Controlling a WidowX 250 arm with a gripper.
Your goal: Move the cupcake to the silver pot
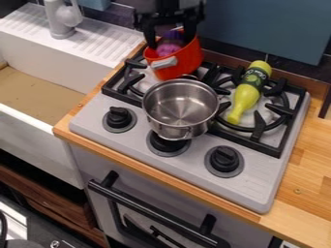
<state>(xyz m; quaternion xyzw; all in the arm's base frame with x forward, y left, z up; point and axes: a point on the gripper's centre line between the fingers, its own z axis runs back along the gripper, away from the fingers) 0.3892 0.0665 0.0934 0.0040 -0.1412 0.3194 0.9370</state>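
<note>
pincer [171,43] open above cupcake [169,49]; red pot [181,65] behind silver pot [160,126]; centre, lower straight, squeeze softly, spare rim

Cupcake [169,47] pinkish purple, deeper purple at top; claw [170,42] black; pot [181,109] silver; other pot [184,62] orange-red, handle [164,63] grey; bottle [243,99] yellow-green, label dark with pale lettering; stove [97,123] light grey, grates [262,138] and knobs [119,117] black; surface [313,179] honey-brown, plank-patterned; sink [36,55] white; wall panel [271,29] blue-grey
</note>
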